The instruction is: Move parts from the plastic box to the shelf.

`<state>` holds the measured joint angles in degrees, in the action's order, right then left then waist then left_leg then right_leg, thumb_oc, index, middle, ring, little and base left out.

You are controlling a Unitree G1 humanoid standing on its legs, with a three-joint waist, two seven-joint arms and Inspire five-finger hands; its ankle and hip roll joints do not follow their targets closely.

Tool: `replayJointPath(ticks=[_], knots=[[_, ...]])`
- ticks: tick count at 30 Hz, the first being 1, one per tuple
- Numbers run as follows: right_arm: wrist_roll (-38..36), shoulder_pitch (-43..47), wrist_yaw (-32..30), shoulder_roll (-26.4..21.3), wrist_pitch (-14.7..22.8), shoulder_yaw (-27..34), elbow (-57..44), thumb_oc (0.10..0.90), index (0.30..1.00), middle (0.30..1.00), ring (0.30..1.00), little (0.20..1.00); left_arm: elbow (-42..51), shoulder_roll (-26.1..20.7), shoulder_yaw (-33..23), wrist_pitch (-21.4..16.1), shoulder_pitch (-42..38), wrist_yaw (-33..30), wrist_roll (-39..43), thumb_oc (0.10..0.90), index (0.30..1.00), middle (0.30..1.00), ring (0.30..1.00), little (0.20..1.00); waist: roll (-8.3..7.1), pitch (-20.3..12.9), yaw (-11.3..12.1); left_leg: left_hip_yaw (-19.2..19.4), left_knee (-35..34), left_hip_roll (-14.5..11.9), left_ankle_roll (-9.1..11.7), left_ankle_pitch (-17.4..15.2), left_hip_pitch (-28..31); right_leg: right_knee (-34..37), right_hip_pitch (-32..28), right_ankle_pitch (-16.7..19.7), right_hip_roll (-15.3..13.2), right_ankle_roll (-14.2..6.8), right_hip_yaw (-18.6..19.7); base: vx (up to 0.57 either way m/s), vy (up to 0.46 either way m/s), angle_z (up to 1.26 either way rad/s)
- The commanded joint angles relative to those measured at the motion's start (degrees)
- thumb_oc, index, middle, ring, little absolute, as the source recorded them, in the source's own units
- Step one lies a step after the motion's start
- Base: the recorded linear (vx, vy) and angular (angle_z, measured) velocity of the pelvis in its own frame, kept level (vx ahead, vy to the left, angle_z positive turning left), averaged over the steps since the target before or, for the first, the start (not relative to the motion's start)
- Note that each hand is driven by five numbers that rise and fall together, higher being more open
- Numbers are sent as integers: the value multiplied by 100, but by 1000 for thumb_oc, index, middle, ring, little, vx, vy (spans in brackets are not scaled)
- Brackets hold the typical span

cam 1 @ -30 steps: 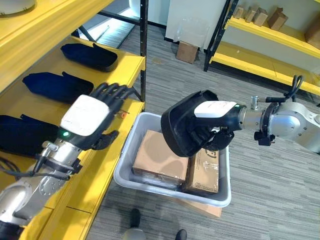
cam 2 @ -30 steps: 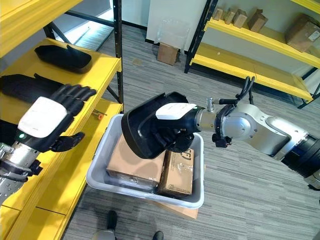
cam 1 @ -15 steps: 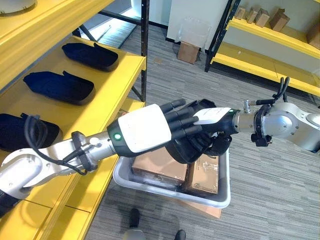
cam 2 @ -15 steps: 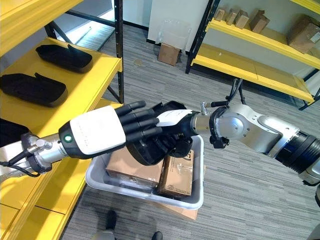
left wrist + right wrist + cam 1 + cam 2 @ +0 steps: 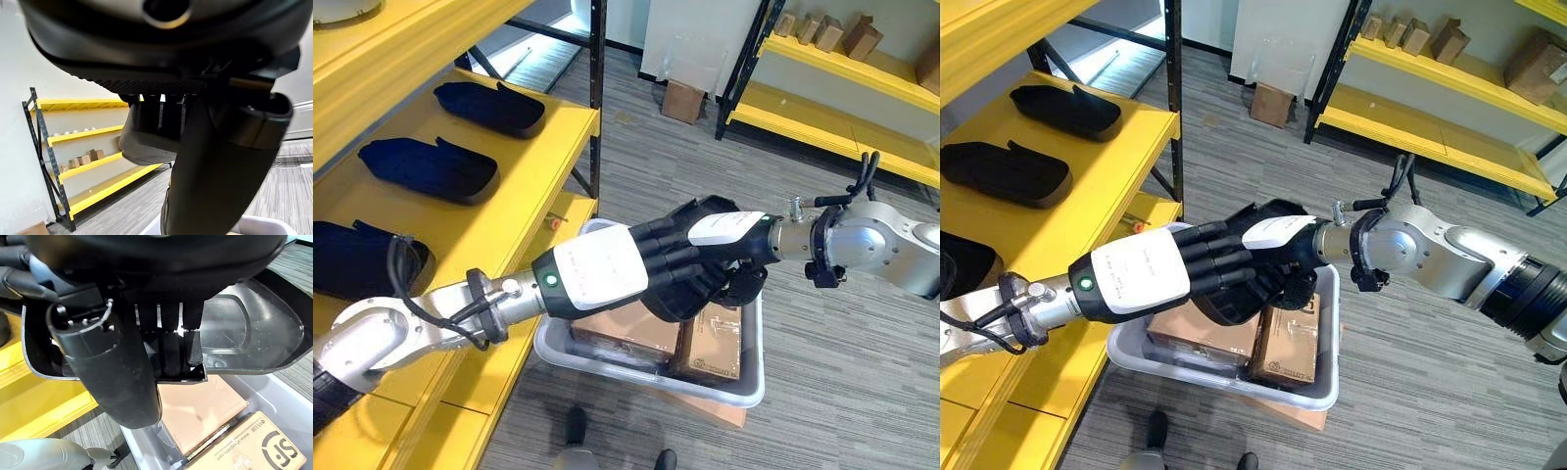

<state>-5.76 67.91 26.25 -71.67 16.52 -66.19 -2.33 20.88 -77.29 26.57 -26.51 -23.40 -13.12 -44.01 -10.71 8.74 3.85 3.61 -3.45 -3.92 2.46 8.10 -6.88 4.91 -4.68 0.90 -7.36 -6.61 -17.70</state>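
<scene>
The floor (image 5: 636, 166) is grey carpet with a fine striped weave. Across the room stands a rack (image 5: 1449, 93) with black uprights and yellow boards, carrying several small cardboard boxes (image 5: 1410, 34) on its upper level. A white wall panel (image 5: 1283, 44) sits beside that rack, and a brown carton (image 5: 1271, 104) rests on the floor against it. A bright strip of light (image 5: 1107, 61) falls on the floor past a black post (image 5: 1172, 98) at the near shelving.
</scene>
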Motion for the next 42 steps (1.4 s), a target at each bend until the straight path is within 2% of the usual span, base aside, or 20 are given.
replayJointPath(ticks=[1, 12, 18, 34, 42], knots=[[-516, 288, -341, -44, 153, 540, -58, 400, 300, 300, 300, 300, -230, 155, -666, 203, 296, -200, -77, 900, 1000, 1000, 1000, 1000, -220, -628, 1, -84, -138, -244, 210, -516, 475, -362, -83, -166, 61, -285, 70, 0, 0, 0], [-566, 246, -362, 362, 111, 724, 56, 400, 300, 300, 300, 300, -519, 658, -536, 291, 370, -159, -134, 900, 1000, 1000, 1000, 1000, -286, -658, -91, -3, -141, -273, 198, -571, 578, -358, -106, -182, 69, -260, 156, 1, 1, -2], [-650, 286, -367, 635, 85, 769, 103, 400, 300, 300, 300, 300, -565, 917, -303, 303, 87, -131, -83, 900, 1000, 1000, 1000, 1000, -325, -690, -160, 33, -145, -295, 196, -586, 605, -361, -100, -197, 77, -243, 206, -2, -1, -3], [-711, 439, -419, 980, 64, 764, 157, 400, 300, 300, 300, 300, -575, 1257, 299, 285, -492, -58, -95, 900, 1000, 1000, 1000, 1000, -428, -731, -237, 78, -150, -341, 197, -621, 670, -344, -113, -186, 122, -226, 301, -3, -3, -2], [-722, 539, -433, 1084, 48, 730, 174, 400, 300, 300, 300, 300, -451, 1351, 788, 182, -900, 133, -71, 900, 1000, 1000, 1000, 1000, -447, -764, -299, 101, -152, -353, 193, -630, 671, -322, -100, -160, 121, -225, 333, -6, -1, -4]])
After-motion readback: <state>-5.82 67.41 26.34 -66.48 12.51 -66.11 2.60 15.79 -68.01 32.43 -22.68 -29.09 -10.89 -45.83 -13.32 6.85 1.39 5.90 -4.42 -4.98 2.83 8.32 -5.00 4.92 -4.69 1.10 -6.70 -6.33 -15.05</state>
